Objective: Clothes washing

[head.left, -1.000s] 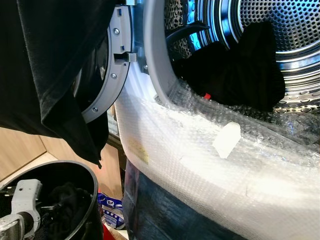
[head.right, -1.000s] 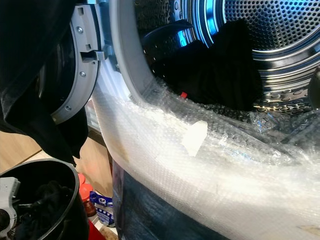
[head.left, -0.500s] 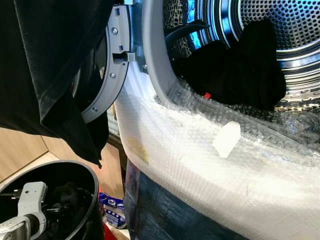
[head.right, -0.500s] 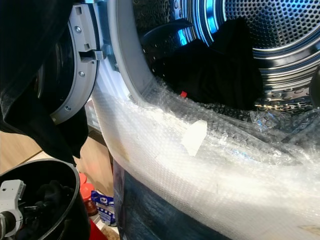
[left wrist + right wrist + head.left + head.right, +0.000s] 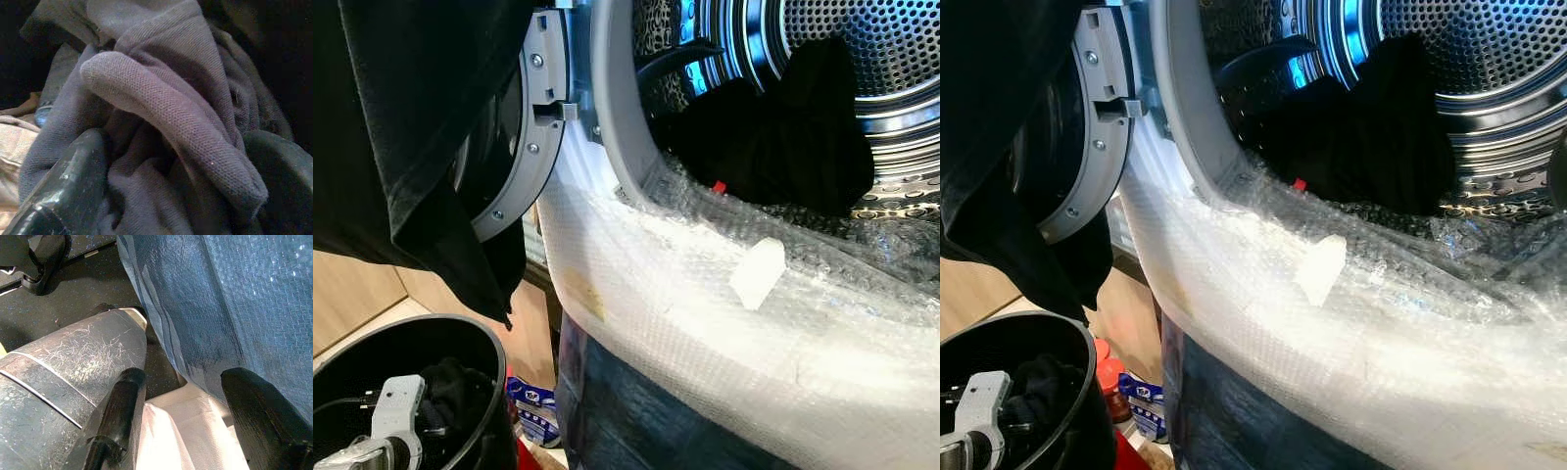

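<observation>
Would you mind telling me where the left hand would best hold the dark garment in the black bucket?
Best on the raised knit fold of the dark garment, coming straight down into the black bucket. The fold stands up as a ridge between the left hand's fingers, with cloth already bunched there.

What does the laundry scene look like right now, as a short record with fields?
washer door: open, dark cloth draped over it
drum: dark clothes inside
washer front: wrapped in bubble wrap
black bucket: on the floor beside the washer, dark clothes in it
left gripper: down in the bucket, fingers open on either side of a dark knit garment
right gripper: open, idle beside the washer's base
</observation>
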Controlling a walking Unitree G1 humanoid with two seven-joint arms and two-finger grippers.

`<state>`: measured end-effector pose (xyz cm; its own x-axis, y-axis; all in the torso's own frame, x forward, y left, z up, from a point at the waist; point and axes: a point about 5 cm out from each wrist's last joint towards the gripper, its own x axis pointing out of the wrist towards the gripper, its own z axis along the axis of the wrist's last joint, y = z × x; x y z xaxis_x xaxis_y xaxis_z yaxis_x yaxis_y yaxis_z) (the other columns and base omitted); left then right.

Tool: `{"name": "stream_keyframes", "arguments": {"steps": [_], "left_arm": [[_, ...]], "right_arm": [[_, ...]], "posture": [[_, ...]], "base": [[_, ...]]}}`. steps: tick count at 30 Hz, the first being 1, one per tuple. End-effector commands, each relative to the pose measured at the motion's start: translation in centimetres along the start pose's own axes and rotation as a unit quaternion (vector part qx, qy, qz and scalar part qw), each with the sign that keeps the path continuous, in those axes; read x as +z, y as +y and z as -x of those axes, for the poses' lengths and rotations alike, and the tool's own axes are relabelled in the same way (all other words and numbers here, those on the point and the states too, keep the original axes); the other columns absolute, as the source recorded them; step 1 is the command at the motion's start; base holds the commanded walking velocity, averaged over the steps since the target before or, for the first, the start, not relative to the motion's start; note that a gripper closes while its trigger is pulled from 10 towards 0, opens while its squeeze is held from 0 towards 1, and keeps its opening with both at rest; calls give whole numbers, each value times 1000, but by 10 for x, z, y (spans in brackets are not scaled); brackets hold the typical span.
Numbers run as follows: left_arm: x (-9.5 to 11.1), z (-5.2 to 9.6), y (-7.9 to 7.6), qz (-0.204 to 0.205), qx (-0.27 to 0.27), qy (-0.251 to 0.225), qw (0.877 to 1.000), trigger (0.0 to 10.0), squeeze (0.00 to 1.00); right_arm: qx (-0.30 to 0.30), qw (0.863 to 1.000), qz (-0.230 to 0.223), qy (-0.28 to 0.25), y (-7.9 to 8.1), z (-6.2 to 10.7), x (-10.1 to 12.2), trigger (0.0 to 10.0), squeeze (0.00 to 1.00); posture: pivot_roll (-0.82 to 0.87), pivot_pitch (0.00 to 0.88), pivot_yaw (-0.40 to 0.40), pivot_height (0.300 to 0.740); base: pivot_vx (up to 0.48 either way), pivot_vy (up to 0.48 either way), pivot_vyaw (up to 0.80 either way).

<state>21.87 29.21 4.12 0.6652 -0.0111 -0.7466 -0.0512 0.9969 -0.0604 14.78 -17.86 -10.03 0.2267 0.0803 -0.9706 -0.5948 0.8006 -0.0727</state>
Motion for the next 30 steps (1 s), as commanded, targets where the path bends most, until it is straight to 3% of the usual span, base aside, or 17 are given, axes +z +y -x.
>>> {"name": "stream_keyframes", "arguments": {"steps": [1,10,11,30], "left_arm": [[-8,-1,4,-17,14,30,999,10000,0],[-21,-9,3,-71,25,70,995,10000,0],[-22,-10,3,-85,26,74,993,0,0],[-13,-17,-3,-110,18,61,992,0,0]], "right_arm": [[2,1000,-6,4,2,0,-2,10000,0],[2,1000,-8,5,3,-1,-3,10000,0],[2,1000,-8,5,3,-1,-3,10000,0],[4,1000,-5,4,1,0,0,10000,0]], "posture": [[39,0,-30,740],[29,0,-28,740],[27,0,-27,740],[28,0,-36,740]], "base": [[0,0,0],[0,0,0],[0,0,0],[0,0,0]]}}
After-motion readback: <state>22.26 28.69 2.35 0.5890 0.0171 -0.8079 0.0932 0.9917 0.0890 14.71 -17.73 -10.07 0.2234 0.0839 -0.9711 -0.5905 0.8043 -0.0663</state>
